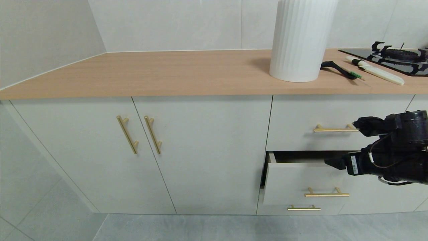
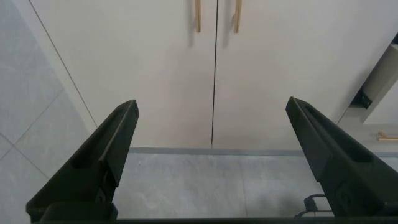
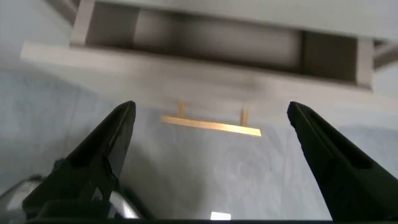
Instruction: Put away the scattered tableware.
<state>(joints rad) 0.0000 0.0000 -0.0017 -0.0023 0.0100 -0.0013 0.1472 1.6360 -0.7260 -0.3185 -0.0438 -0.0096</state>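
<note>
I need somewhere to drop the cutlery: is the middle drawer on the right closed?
No, the middle drawer stands pulled out from the cabinet, its dark inside showing above its front.

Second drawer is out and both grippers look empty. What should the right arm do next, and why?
Probably lift the right gripper up to the countertop toward the black-handled utensil. The drawer already stands open, the gripper is open and empty before it, and the utensil and white knife lie on that side.
</note>
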